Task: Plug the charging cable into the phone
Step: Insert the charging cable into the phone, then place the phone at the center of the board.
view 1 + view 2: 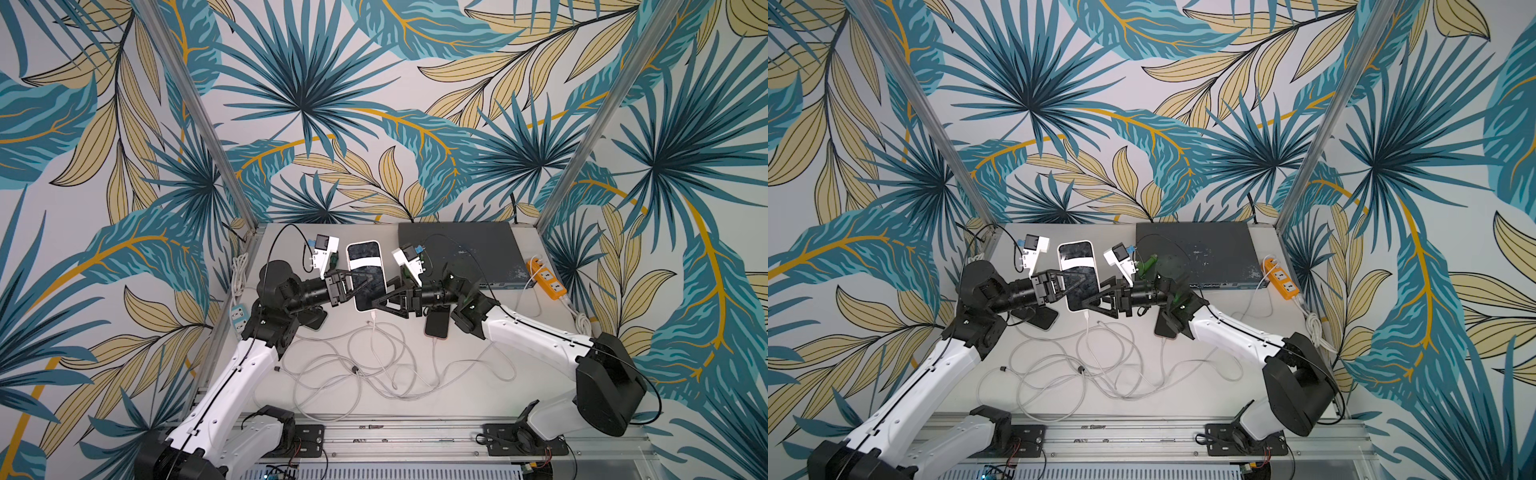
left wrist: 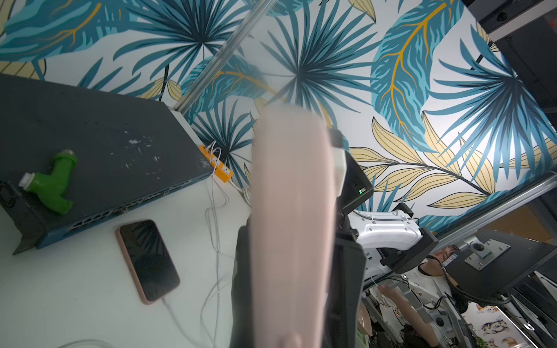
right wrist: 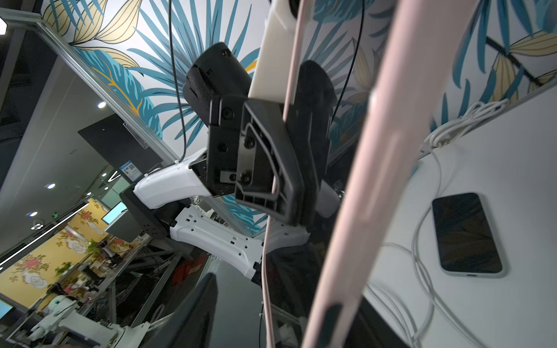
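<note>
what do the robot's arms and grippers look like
The left arm and right arm have white shells, black joints and thin black cables running along them. The left gripper and right gripper are black, built as open triangular frames, and each wrist carries a white camera block.

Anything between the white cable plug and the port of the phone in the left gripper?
Nothing visible. In a top view the white charging cable's plug meets the bottom edge of the white-rimmed smartphone held in the left gripper; it looks seated.
</note>
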Controlling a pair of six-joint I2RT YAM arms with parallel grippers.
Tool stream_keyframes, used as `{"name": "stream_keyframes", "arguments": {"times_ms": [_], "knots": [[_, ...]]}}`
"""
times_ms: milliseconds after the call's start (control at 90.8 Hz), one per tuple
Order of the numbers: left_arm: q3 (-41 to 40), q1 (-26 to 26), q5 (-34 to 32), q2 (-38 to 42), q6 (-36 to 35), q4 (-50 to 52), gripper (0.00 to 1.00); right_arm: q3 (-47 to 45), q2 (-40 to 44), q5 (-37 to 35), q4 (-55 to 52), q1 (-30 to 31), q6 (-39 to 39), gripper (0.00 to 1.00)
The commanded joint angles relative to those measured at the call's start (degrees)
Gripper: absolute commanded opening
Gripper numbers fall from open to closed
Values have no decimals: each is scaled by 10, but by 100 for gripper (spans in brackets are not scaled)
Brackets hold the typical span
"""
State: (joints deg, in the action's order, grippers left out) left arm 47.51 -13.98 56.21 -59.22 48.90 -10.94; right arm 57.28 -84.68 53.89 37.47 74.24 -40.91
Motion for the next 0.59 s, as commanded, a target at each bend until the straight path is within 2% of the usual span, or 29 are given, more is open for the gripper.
{"name": "stream_keyframes", "arguments": {"times_ms": [0, 165, 308, 430, 584], "knots": [[51, 4, -34, -26, -39, 50, 0, -37, 40, -25, 6, -9, 12, 75], [74, 12, -91, -116, -55, 88, 0, -139, 109, -67, -6, -27, 10, 76], [81, 14, -113, -242, -50, 64, 0, -196, 164, -115, -54, -35, 28, 77], [117, 14, -151, -345, -53, 76, 0, -221, 174, -143, -58, -37, 23, 77], [146, 12, -151, -446, -24, 36, 0, -244, 165, -155, -31, -37, 1, 77]]}}
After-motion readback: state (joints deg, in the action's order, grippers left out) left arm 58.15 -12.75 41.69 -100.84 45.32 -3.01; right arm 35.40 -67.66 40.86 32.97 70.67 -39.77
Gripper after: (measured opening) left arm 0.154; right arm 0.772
